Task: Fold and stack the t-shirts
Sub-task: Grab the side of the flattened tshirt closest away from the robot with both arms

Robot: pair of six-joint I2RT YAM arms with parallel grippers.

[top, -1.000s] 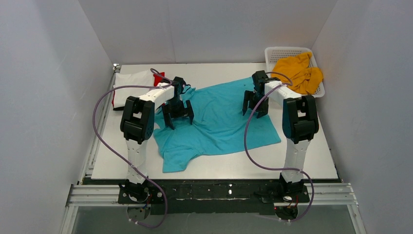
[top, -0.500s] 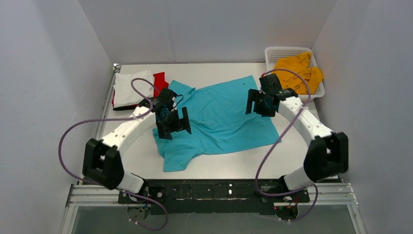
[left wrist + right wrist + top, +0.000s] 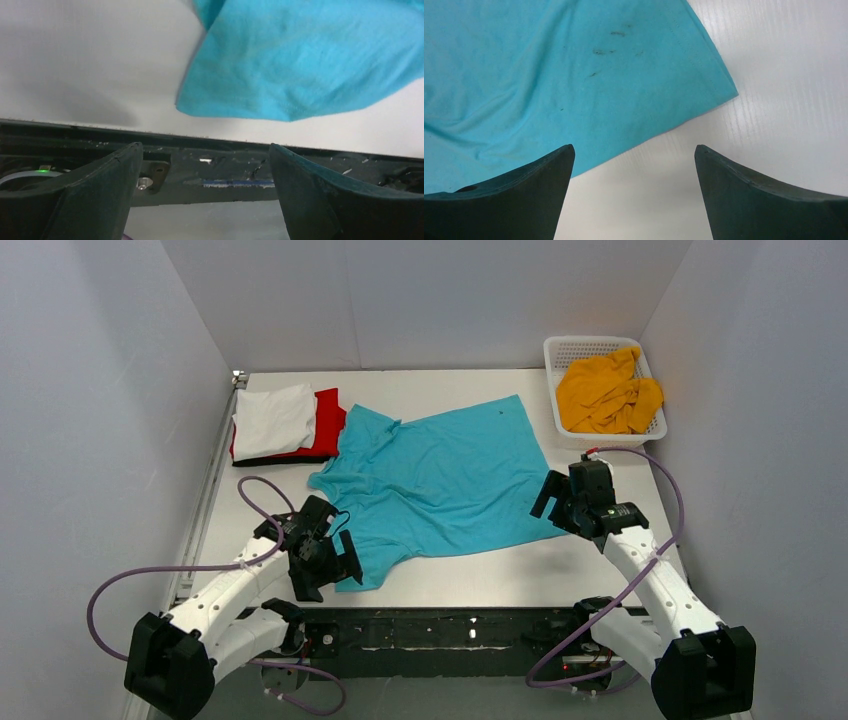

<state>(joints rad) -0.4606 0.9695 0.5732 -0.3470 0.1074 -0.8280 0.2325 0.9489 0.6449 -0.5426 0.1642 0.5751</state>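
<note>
Left gripper (image 3: pixel 323 563): drawn back from mid-shirt, jaws apart, empty, at the near corner of the turquoise t-shirt (image 3: pixel 440 475).
Right gripper (image 3: pixel 560 502): also drawn back, spread wide over the right hem corner.
Turquoise t-shirt: flat mid-table, unfolded.
Reading: probably lining up corner grasps for the first fold.

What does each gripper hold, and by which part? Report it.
Nothing. The left gripper and right gripper are both open at the turquoise t-shirt's near edge, gripping no cloth.

Lab test cell (white panel walls (image 3: pixel 430 300)).
</note>
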